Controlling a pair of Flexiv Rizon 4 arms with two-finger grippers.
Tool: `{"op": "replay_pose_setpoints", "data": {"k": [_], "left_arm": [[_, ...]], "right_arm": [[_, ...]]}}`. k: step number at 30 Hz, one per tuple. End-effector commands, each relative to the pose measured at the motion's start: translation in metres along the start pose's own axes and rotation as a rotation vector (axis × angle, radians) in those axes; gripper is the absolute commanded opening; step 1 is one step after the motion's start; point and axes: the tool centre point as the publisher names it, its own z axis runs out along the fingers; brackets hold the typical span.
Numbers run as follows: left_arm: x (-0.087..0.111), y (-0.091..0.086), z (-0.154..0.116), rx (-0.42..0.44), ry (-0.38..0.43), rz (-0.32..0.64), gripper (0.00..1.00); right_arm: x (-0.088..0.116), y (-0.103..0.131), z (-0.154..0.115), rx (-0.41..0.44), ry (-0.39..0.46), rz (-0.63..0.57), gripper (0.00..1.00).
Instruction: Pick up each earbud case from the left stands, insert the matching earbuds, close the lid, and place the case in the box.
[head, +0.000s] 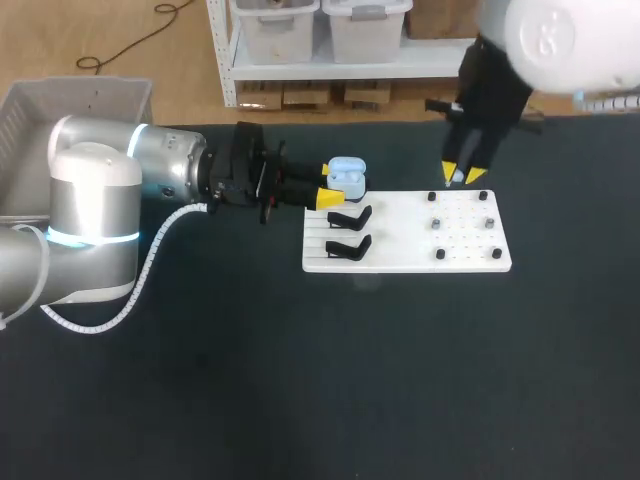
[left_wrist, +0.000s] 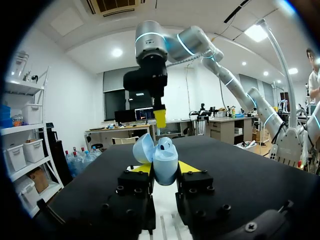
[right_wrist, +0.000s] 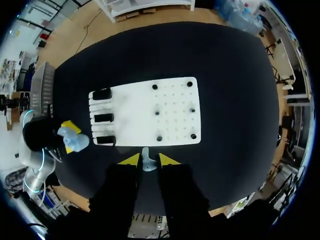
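A light blue earbud case (head: 348, 176) with its lid open is held level just off the far left corner of the white board (head: 470, 255). My left gripper (head: 335, 184) is shut on it from both sides. In the left wrist view the case (left_wrist: 165, 161) sits between the yellow tips, its lid (left_wrist: 143, 148) swung to one side. My right gripper (head: 464, 175) hangs above the board's far edge, pointing down. It is shut on a small whitish earbud (right_wrist: 146, 161), which shows between its tips (right_wrist: 148, 160). The case (right_wrist: 76, 141) lies beyond the board's stand end in that view.
Three black stands (head: 349, 217) (head: 348, 246) remain on the board's left part. Several small black pegs (head: 440, 254) dot its right part. A grey bin (head: 60, 105) sits at the table's far left, behind my left arm (head: 95, 215).
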Motion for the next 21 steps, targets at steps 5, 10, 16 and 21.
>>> {"op": "replay_pose_setpoints", "data": {"k": [5,10,16,21], "left_arm": [[0.000,-0.002,0.000,-0.006,0.000,0.003,0.00],[0.000,-0.002,0.000,-0.006,0.000,0.003,0.00],[0.000,-0.002,0.000,-0.006,0.000,0.003,0.00],[0.000,-0.002,0.000,-0.006,0.000,0.003,0.00]], "right_arm": [[0.012,0.030,-0.026,0.023,0.097,-0.089,0.00],[0.017,0.047,-0.025,0.041,0.109,-0.123,0.00],[0.025,0.073,-0.024,0.062,0.082,-0.185,0.00],[0.027,0.094,-0.023,0.070,0.002,-0.220,0.00]]}}
